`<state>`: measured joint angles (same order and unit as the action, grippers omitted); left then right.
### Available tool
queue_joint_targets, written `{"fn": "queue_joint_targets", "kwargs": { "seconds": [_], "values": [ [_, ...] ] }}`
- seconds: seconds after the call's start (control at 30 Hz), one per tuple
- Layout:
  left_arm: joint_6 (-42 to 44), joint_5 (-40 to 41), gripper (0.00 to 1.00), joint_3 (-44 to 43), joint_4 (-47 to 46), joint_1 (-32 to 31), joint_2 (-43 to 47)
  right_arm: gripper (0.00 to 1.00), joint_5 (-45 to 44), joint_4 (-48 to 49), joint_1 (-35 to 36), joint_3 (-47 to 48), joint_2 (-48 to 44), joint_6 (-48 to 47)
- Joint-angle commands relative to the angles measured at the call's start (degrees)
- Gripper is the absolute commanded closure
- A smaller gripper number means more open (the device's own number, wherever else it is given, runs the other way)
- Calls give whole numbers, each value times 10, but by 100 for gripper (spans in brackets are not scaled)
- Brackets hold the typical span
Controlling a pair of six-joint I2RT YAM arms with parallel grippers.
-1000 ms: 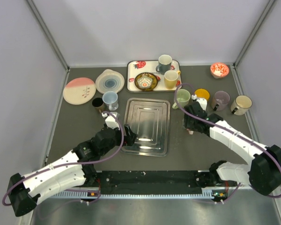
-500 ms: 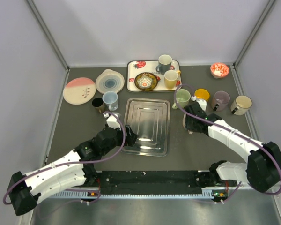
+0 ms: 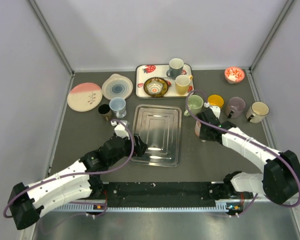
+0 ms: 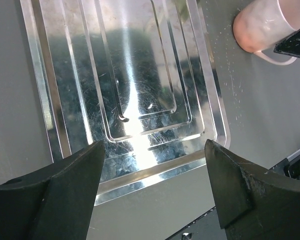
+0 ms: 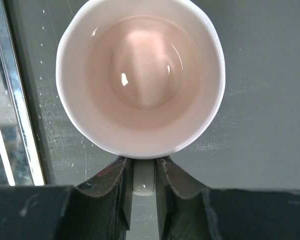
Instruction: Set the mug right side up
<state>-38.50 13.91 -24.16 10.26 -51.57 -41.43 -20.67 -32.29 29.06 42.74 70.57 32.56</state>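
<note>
Dark table (image 3: 75,135): right gripper (image 5: 144,172) nearly closed, pinching the pink mug (image 5: 140,75) by its handle (image 5: 143,182); left gripper (image 4: 152,150) wide open, empty. So narrow a pinch may let it swivel or slip

I can't read any words, numbers or signs here. Nothing I can see has writing on it that I can make out.
</note>
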Motion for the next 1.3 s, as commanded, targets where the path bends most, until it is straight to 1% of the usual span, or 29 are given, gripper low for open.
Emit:
{"fn": "queue_joint_targets", "kwargs": {
  "seconds": [0.0, 0.03, 0.13, 0.37, 0.47, 0.5, 0.67, 0.77, 0.83, 0.87, 0.9, 0.93, 0.97, 1.0, 1.03, 1.07, 1.1, 1.17, 1.2, 1.27],
  "values": [
    [-3, -7, 14, 3, -31, 0, -2, 84, -3, 25, -7, -2, -14, -4],
    [-3, -7, 14, 3, -30, 1, -2, 92, -3, 24, -7, -3, -16, -4],
    [-5, -11, 15, 3, -31, 0, -1, 100, -1, 22, -7, -6, -19, -3],
    [-5, -20, 16, 5, -28, 1, 1, 100, 27, 21, -7, -16, -42, -30],
    [-8, -14, 15, 5, -26, 1, 5, 100, 34, 16, -7, -22, -82, -50],
    [-10, -13, 13, 6, -25, 0, 8, 100, 35, 4, -7, -23, -93, -56],
    [-26, -1, 11, 10, -28, 1, 18, 100, 48, -41, -6, -12, -169, -62],
    [-39, 9, 9, 14, -37, 1, 22, 100, 75, -62, -6, -3, -211, -58],
    [-48, 6, 7, 17, -47, 0, 28, 100, 119, -62, -6, 4, -237, -50],
    [-51, 2, 6, 18, -53, 1, 32, 100, 138, -52, -5, 6, -262, -45],
    [-54, -1, 5, 19, -59, 1, 39, 100, 186, -39, -5, 8, -274, -36],
    [-62, -12, 4, 23, -77, 0, 43, 100, 210, -24, -5, 8, -283, -31],
    [-65, -21, 1, 25, -88, 0, 48, 100, 243, 15, -5, 9, -292, -23],
    [-68, -28, 1, 28, -98, 0, 57, 100, 291, 33, -6, 9, -301, -2],
    [-77, -41, 1, 34, -128, 0, 62, 100, 314, 49, -5, 12, -303, 8],
    [-80, -62, 1, 36, -157, 0, 66, 100, 335, 93, -5, 12, -302, 20],
    [-83, -74, 1, 36, -172, 0, 72, 100, 366, 112, -5, 12, -301, 46],
    [-93, -98, 1, 32, -203, 0, 72, 100, 395, 163, -5, 6, -299, 72],
    [-97, -106, 1, 30, -212, 0, 70, 100, 420, 220, -5, 2, -297, 100],
    [-106, -136, 1, 26, -238, 1, 59, 100, 440, 280, -5, -19, -293, 130]
  ]
}}
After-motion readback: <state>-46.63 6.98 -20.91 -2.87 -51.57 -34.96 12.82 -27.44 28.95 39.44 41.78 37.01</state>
